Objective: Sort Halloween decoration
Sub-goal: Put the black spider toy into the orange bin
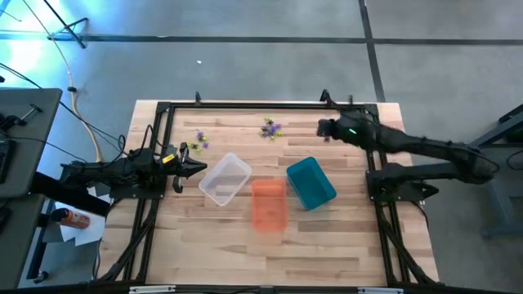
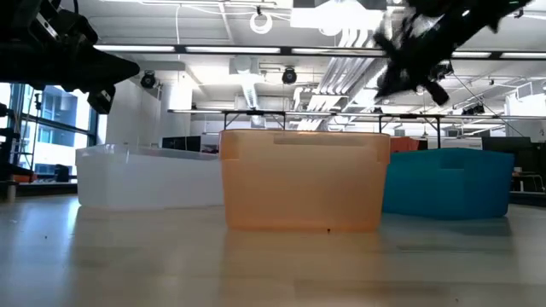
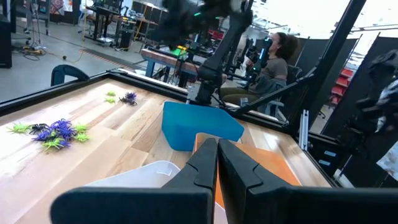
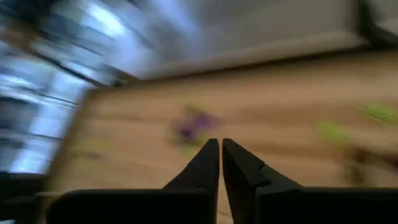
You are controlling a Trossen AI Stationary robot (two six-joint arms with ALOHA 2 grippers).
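The Halloween decoration lies in three small piles on the far part of the table: purple and green trinkets (image 1: 270, 128) near the far edge's middle, a second pile (image 1: 198, 141) toward the left, and a third toward the right. The left wrist view shows the middle pile (image 3: 56, 132) and, farther off, the right one (image 3: 124, 98). My left gripper (image 1: 196, 167) is shut and held level beside the clear bin (image 1: 225, 179), touching nothing. My right gripper (image 1: 324, 128) hangs above the table, right of the middle pile. Its fingers are shut with nothing between them (image 4: 219, 146), and a blurred purple trinket (image 4: 196, 124) lies beyond.
The clear bin, an orange bin (image 1: 268, 204) and a teal bin (image 1: 310, 183) stand in a row across the table's middle. A black frame (image 1: 245, 104) borders the table. A person sits beyond the table's right side (image 3: 277, 59). Bare wood lies toward the near edge.
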